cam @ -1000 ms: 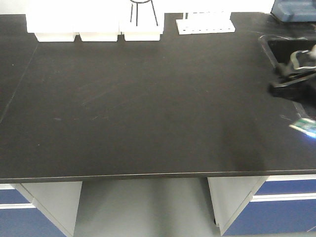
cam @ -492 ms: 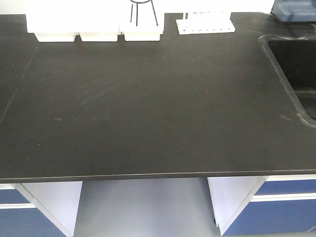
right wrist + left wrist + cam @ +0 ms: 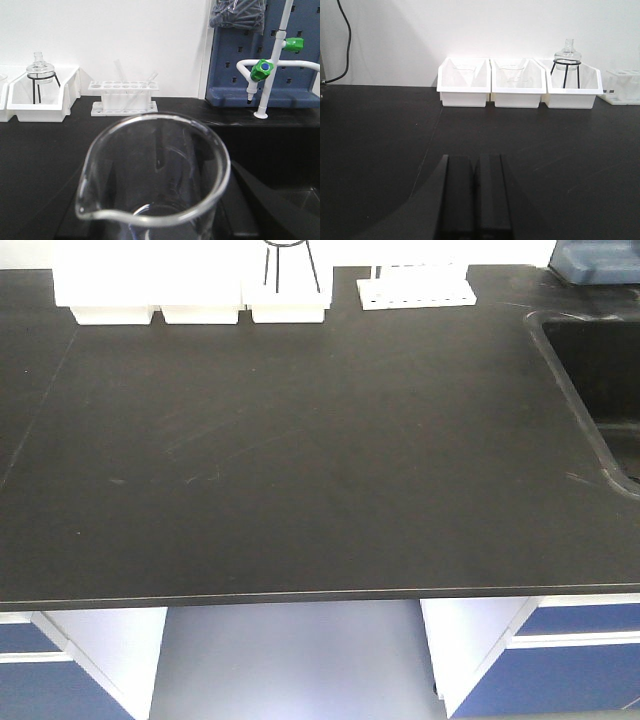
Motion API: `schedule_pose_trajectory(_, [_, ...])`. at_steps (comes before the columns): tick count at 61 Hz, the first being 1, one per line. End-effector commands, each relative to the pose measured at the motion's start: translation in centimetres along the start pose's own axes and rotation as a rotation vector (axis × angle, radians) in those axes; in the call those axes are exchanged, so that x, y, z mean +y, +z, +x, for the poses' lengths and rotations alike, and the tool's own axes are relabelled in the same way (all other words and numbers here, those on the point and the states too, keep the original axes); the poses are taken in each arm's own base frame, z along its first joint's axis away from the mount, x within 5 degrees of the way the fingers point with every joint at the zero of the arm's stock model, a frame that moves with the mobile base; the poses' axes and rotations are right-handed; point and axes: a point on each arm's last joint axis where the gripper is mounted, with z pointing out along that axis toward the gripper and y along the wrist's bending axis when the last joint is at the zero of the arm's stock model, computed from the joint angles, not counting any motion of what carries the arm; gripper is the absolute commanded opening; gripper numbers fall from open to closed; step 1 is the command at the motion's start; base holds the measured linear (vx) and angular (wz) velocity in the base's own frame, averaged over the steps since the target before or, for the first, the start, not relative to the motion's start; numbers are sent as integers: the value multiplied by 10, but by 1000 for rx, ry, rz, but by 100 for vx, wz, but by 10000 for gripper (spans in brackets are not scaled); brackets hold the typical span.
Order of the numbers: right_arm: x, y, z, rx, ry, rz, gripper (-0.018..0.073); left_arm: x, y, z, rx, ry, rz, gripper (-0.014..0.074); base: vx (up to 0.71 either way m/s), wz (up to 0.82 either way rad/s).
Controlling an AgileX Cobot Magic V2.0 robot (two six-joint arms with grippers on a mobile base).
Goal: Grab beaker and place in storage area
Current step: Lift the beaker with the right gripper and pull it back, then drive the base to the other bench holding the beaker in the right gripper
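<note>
The clear glass beaker (image 3: pixel 155 218) fills the right wrist view, upright, its pouring lip at the lower left. My right gripper (image 3: pixel 167 167) is shut on it; its dark fingers (image 3: pixel 248 197) show beside and through the glass. It is held above a black benchtop (image 3: pixel 45 150). My left gripper (image 3: pixel 475 162) is shut and empty, low over the black benchtop (image 3: pixel 380 140), pointing at the white trays. Neither gripper shows in the front view. The storage area is out of view.
Three white trays (image 3: pixel 517 82) stand against the back wall, one holding a flask on a wire stand (image 3: pixel 566 62). A white test-tube rack (image 3: pixel 125 97) stands right of them. A sink (image 3: pixel 600 380) with a tap (image 3: pixel 265 70) and blue pegboard (image 3: pixel 260 55) lies at the right.
Two seconds ago my right gripper showed at the right edge of the front view, above the sink. It has left that view since. The benchtop objects have not moved.
</note>
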Motion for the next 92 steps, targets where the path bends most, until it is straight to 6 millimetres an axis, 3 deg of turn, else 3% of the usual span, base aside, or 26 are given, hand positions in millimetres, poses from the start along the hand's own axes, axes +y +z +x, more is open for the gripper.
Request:
schedule_pose_trajectory(1, [0,-2,-17,-106,-9,-3,-3,-2,0,-1,-76,-11,29,-8,0,0])
schedule_pose_trajectory(54, [0,-2,-17,-105,-10,-2,-3,-2,0,-1,-76,-11,28,-8,-7,-1])
schedule_pose_trajectory(92, [0,-2,-17,-106,-10,-2,-3,-2,0,-1,-76,-11,28,-8,-28,-42])
